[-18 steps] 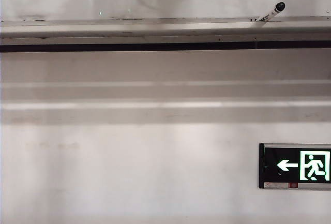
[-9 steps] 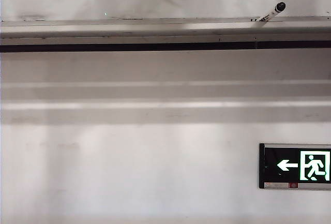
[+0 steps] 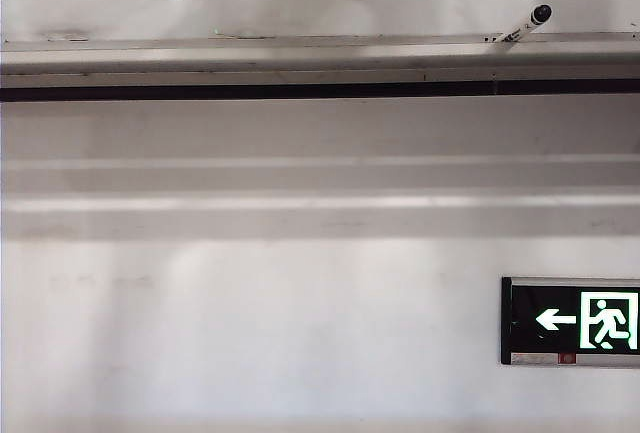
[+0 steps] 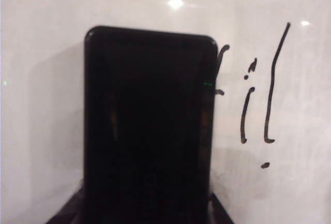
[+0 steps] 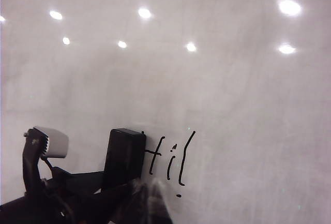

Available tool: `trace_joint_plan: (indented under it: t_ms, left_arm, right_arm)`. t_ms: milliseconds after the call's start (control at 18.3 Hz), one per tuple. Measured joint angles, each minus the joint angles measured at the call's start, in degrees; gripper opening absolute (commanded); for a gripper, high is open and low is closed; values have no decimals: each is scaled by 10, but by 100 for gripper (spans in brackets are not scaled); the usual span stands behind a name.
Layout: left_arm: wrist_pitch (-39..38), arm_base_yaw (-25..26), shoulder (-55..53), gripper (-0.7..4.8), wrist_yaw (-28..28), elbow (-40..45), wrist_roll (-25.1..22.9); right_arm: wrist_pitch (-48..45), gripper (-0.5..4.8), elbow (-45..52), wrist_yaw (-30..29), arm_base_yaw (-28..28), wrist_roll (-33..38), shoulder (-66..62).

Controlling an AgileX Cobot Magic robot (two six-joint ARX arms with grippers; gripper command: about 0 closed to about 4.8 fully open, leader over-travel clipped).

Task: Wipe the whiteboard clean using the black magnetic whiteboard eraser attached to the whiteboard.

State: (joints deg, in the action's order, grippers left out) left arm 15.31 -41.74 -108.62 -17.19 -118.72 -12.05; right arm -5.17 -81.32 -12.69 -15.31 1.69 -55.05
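The black magnetic whiteboard eraser (image 4: 149,125) is sitting flat against the whiteboard (image 4: 46,17), and the left gripper (image 5: 111,180) is pinching it by its sides, its dark fingers (image 4: 67,213) just showing at the eraser's lower corners. Right beside the eraser's edge, black marker strokes (image 4: 269,89) are standing untouched, with one stroke partly tucked behind the eraser. The right wrist view is showing the left arm with its pale wrist camera (image 5: 51,142) reaching in to the board, the eraser and the strokes (image 5: 173,159) side by side; the right gripper (image 5: 150,203) is only a blurred dark shape at the frame's edge, pressed together. The exterior view is catching neither arm; it is showing the silver-grey metal ledge (image 3: 300,53) under the board's lower strip, a marker pen (image 3: 525,23) leaning on that ledge, and a green exit sign (image 3: 575,320) on the wall below. Wide bare gloss is spreading above and past the strokes, dotted with reflected ceiling lights (image 5: 289,8).
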Motion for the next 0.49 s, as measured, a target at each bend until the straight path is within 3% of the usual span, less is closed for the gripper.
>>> trace_joint_plan:
  t_ms: [109, 273, 492]
  left_arm:
    - [3, 1, -2, 285, 1, 0, 0]
    - [3, 2, -2, 386, 2, -1, -1]
    - [-31, -1, 4, 387, 4, -3, 0]
  right_arm:
    - [0, -1, 0, 0, 0, 0, 0]
    - [0, -1, 0, 0, 0, 0, 0]
    - [0, -1, 0, 0, 0, 0, 0]
